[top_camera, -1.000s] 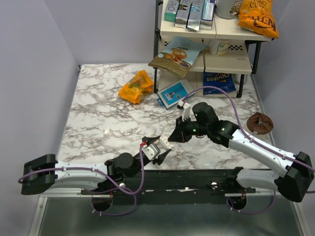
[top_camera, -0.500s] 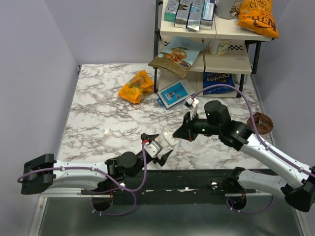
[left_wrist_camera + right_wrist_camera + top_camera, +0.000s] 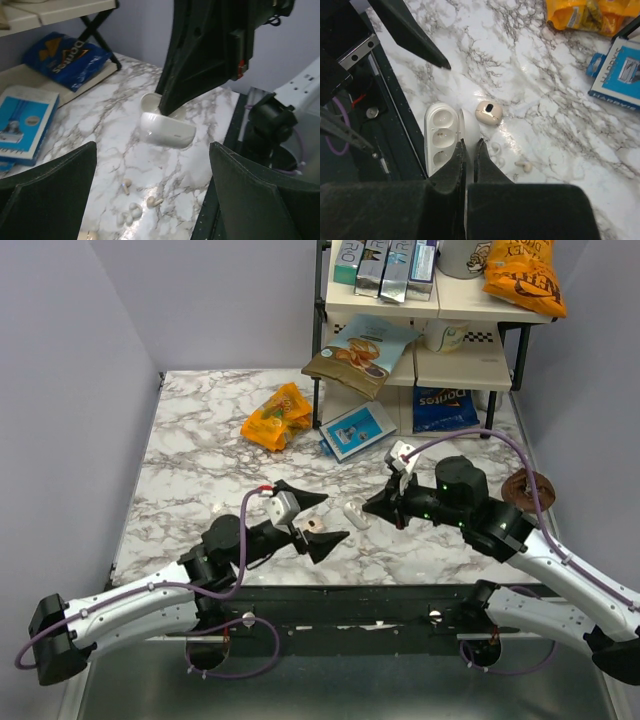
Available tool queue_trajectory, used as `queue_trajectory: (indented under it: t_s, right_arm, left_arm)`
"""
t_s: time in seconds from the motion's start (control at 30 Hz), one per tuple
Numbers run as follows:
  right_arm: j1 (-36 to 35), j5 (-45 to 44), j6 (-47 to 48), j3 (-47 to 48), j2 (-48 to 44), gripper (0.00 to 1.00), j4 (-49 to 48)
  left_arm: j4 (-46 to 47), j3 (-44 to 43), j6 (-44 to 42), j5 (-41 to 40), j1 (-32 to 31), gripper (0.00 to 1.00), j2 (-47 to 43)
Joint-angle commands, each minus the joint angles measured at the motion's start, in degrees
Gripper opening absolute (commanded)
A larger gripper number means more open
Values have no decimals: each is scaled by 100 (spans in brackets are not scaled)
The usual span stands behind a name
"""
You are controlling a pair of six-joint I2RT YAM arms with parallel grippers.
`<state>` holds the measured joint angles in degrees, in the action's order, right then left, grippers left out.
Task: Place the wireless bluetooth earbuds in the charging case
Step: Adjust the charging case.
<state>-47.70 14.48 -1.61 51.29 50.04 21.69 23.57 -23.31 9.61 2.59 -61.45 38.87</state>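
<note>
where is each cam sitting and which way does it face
Top external: above and behind the arm bases, looking down at the table, both arms in view.
Left wrist: on the left arm, facing the case; its open fingers frame the shot.
Right wrist: on the right arm, looking down; its fingers grip the open case.
Both wrist views show the case.

Open marble worktop [image 3: 190,455]: far-left and centre-left stretch unobstructed. Centre: left claw [image 3: 312,519], spread wide, and right claw [image 3: 372,506], pinching the charging case [image 3: 355,514], crowd the gap; small earbud pieces [image 3: 129,214] litter the surface beneath. Far right blocked by shelf rack [image 3: 420,350], orange snack bag [image 3: 276,416], blue box [image 3: 354,429]. Brown disc [image 3: 527,490] at right edge.
</note>
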Motion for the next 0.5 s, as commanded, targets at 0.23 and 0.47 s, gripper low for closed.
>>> queue_trajectory:
  t_s: [0.23, 0.47]
  right_arm:
    - [-353, -121, 899, 268, 32, 1, 20]
    - [-424, -15, 917, 241, -21, 1, 37]
  left_arm:
    - [-1452, -1334, 94, 3300, 915, 98, 1376]
    - [-1338, -1510, 15, 3608, 1047, 84, 1816]
